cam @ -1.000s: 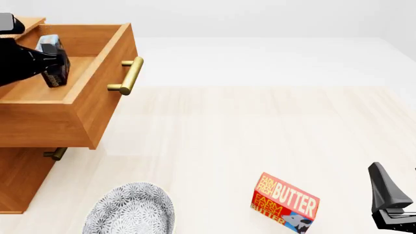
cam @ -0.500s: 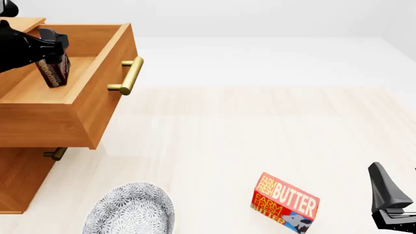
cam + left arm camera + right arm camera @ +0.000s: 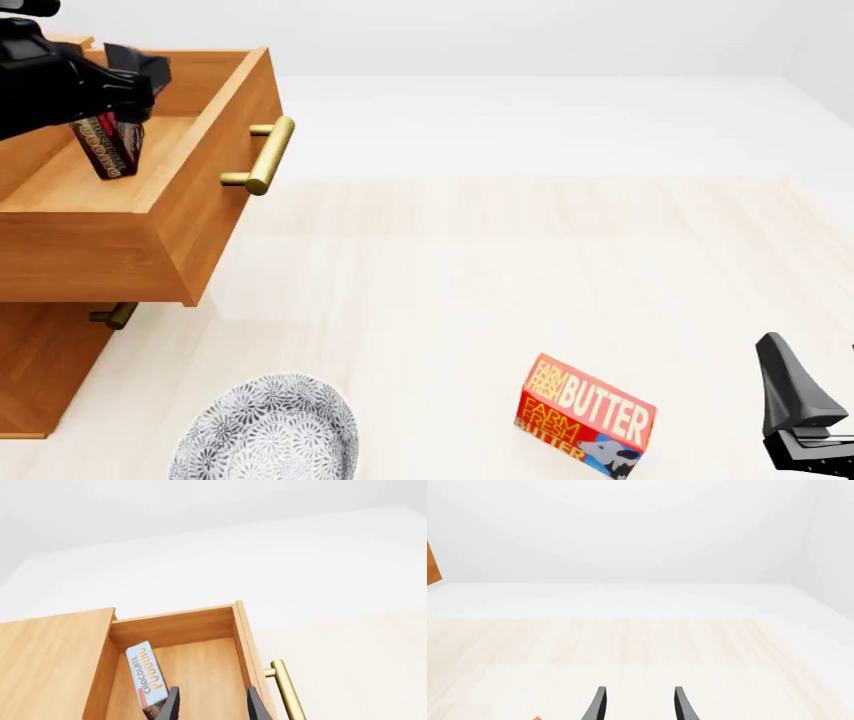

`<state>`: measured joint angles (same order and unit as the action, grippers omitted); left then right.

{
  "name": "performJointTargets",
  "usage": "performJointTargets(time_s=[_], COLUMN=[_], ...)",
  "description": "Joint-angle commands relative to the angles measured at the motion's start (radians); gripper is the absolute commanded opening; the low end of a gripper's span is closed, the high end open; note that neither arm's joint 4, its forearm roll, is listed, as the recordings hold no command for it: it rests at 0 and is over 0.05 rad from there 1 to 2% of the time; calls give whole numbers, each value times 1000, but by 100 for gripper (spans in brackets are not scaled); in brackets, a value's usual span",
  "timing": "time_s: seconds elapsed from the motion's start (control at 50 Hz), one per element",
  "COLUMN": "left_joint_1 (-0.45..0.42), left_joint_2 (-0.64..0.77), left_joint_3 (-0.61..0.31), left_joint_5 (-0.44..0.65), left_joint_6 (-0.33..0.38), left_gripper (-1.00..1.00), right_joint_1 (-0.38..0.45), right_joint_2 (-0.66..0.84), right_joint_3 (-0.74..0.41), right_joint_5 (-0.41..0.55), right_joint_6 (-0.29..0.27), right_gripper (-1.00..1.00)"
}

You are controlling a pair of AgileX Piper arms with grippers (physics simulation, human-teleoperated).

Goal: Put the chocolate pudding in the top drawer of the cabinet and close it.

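Observation:
The chocolate pudding stands tilted on edge inside the open top drawer of the cabinet. In the left wrist view the pudding leans against the drawer's side wall. My left gripper is open and empty, just above the pudding; in the left wrist view the box lies beside one finger, not between them. My right gripper is open and empty, low at the near right of the table, and shows in its wrist view. The drawer's brass handle points toward the table's middle.
A red butter box lies on the table near the front, right of centre. A grey patterned bowl sits at the front left, near the cabinet. The lower drawer's handle shows under the open drawer.
My left gripper let go of the pudding and rose a little above the drawer. The pudding now stays in the drawer, leaning. The right arm has not moved.

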<state>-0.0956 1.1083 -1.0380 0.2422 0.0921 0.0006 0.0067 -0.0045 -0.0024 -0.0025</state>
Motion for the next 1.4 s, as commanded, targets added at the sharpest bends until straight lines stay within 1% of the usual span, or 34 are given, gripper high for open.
performJointTargets(time_s=[0.02,0.22,0.56,0.68,0.7,0.74,0.82,1.14,1.28,1.32,1.34,1.4], left_joint_1=[-58,-85,-171,-210,-221,-220,-232,-322,-345,-360,-365,-373], left_joint_2=[-2,2,64,88,95,94,103,167,182,186,186,188], left_joint_3=[-26,-42,-91,-116,-121,-121,-123,-168,-179,-179,-177,-179], left_joint_5=[18,19,8,20,23,20,17,23,26,25,24,29], left_joint_6=[24,20,12,-5,-18,-35,-40,-104,-118,-133,-152,-152], left_gripper=[100,100,100,100,100,100,100,100,100,100,100,100], right_joint_1=[0,0,0,0,0,0,0,0,0,0,0,0], right_joint_2=[0,0,0,0,0,0,0,0,0,0,0,0], right_joint_3=[0,0,0,0,0,0,0,0,0,0,0,0], right_joint_5=[0,0,0,0,0,0,0,0,0,0,0,0], right_joint_6=[0,0,0,0,0,0,0,0,0,0,0,0], right_gripper=[100,100,100,100,100,100,100,100,100,100,100,100])
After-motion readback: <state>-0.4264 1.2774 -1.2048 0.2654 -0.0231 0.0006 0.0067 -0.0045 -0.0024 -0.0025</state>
